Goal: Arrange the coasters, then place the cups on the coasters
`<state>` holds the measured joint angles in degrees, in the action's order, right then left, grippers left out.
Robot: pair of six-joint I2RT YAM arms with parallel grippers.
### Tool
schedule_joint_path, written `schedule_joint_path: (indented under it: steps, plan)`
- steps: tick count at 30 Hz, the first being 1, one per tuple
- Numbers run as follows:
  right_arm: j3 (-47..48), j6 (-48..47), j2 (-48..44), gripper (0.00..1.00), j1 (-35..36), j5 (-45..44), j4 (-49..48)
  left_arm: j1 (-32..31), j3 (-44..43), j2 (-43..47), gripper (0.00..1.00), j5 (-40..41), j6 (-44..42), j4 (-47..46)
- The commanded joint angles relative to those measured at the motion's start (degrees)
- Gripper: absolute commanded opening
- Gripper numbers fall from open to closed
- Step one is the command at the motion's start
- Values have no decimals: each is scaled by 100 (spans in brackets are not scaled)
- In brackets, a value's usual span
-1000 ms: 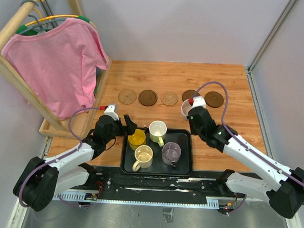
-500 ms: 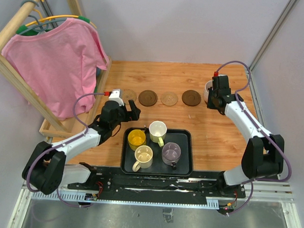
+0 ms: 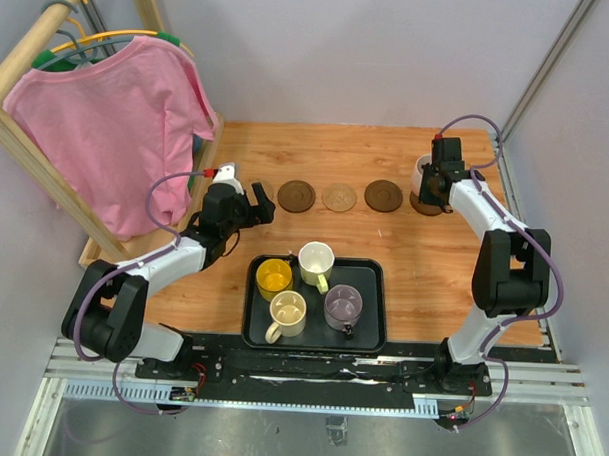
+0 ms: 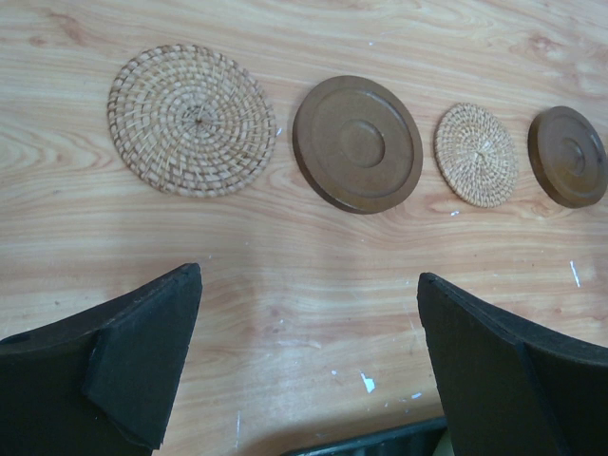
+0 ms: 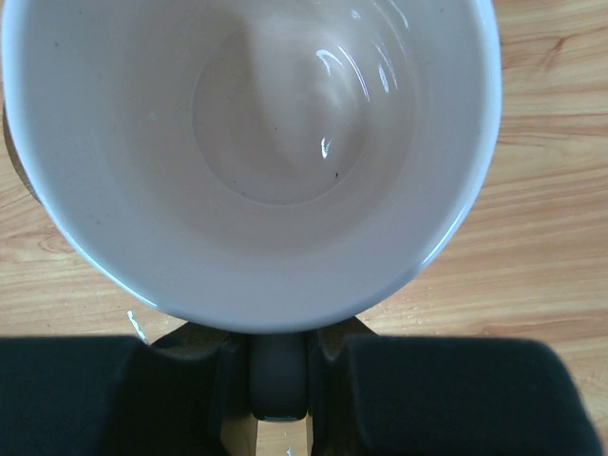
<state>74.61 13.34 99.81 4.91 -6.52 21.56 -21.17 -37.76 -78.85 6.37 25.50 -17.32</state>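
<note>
Coasters on wooden tabletop, grey walls

Pink T-shirt hangs on a wooden rack at left — black tray sits on the wooden table

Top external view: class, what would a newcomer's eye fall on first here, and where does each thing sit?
A big pink T-shirt hangs on the wooden rack at far left. Near the front edge, a black tray holds four cups, the yellow cup brightest. At far right, the right gripper holds a white cup over the end coaster of a row of coasters.
</note>
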Motion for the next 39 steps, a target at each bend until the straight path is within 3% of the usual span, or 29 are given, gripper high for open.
schedule_joint_path:
  steps: [1,20,39]
  plan:
    - [280,-126,52,1,-205,36,-389,25,-175,-84,100,-109,-81,-112]
    - [-78,-560,383,1,-605,664,-799,25,-87,-165,100,-179,26,-139]
    - [-210,-568,495,1,-732,573,-926,22,-44,-218,100,-249,26,-202]
